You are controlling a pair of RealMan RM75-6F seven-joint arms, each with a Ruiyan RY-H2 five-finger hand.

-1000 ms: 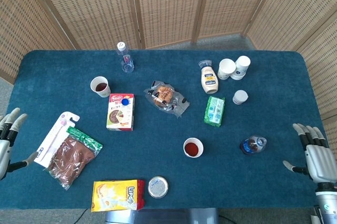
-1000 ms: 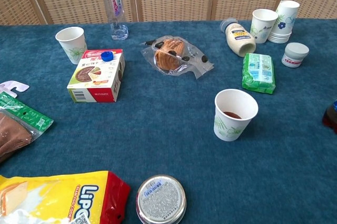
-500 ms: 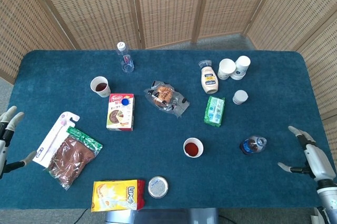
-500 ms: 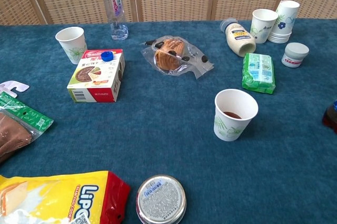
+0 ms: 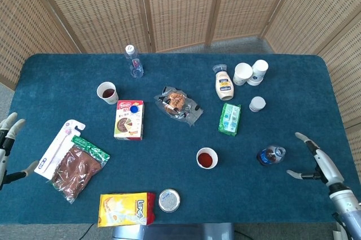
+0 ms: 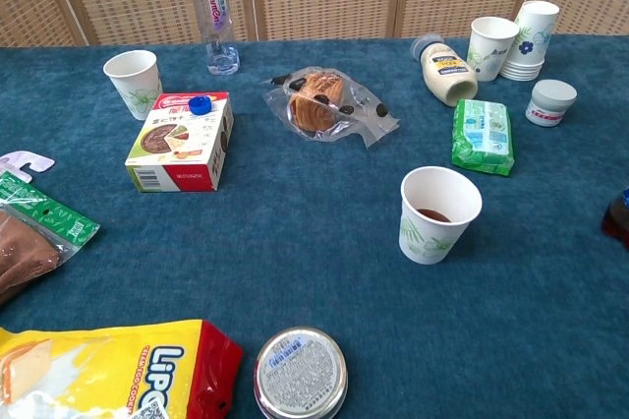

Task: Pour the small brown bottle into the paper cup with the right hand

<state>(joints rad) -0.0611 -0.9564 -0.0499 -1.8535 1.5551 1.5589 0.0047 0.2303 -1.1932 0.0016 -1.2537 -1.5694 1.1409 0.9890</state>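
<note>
we see the small brown plastic bottle with no cap [image 5: 271, 155] standing on the blue-carpeted worktop [image 5: 169, 155], just right of the white paper cup holding dark red liquid [image 5: 207, 158] and apart from it. our right robot hand [image 5: 314, 161] hovers near the bottle's right side, fingers spread, holding nothing and not touching it. our left robot hand [image 5: 8, 144] sits at the worktop's far left edge, fingers apart and empty, beside the white toothbrush pack [image 5: 58, 147].

"LiPO" in white letters on yellow-red snack bag [image 6: 118, 375]. Water bottle [image 6: 214, 18] label reads roughly "GuniOne", unclear. Round tin [image 6: 300, 373] print too small.
</note>
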